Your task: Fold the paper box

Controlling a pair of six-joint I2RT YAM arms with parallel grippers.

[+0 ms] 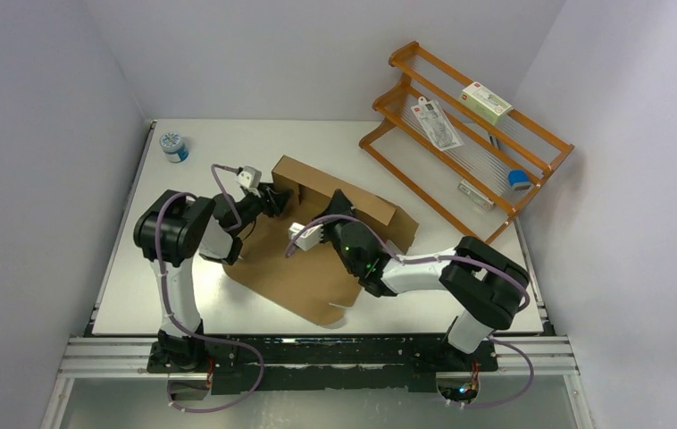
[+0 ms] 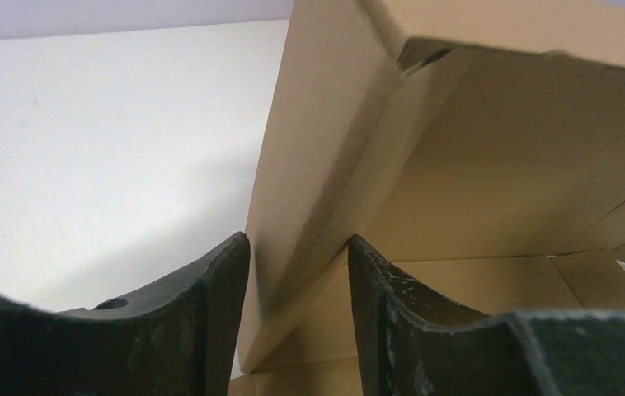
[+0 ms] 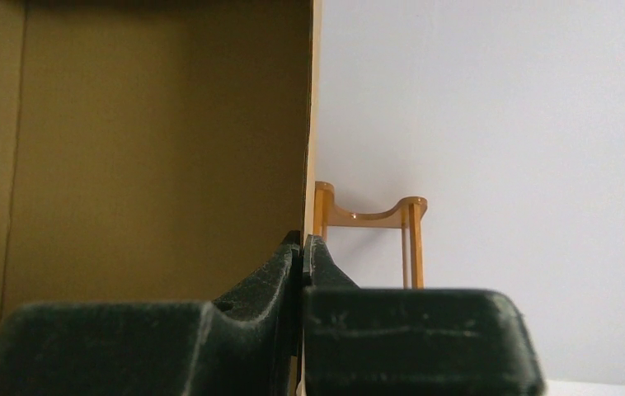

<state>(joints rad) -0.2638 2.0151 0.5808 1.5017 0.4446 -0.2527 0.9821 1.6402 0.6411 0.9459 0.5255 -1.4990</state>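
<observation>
The paper box (image 1: pixel 304 268) is brown cardboard, partly folded, its base flat on the white table and a long back wall standing up. My left gripper (image 1: pixel 270 198) is at the box's left end. In the left wrist view its jaws (image 2: pixel 299 247) straddle a folded-over side wall (image 2: pixel 326 165), and both fingertips rest against the cardboard. My right gripper (image 1: pixel 339 206) is at the middle of the back wall. The right wrist view shows it (image 3: pixel 303 241) shut on the thin edge of that wall (image 3: pixel 152 148).
An orange wooden rack (image 1: pixel 460 134) stands at the back right with a white carton (image 1: pixel 485 101) and packets on it; its top (image 3: pixel 367 214) shows behind the right fingers. A small round jar (image 1: pixel 174 146) sits at the back left. White walls enclose the table.
</observation>
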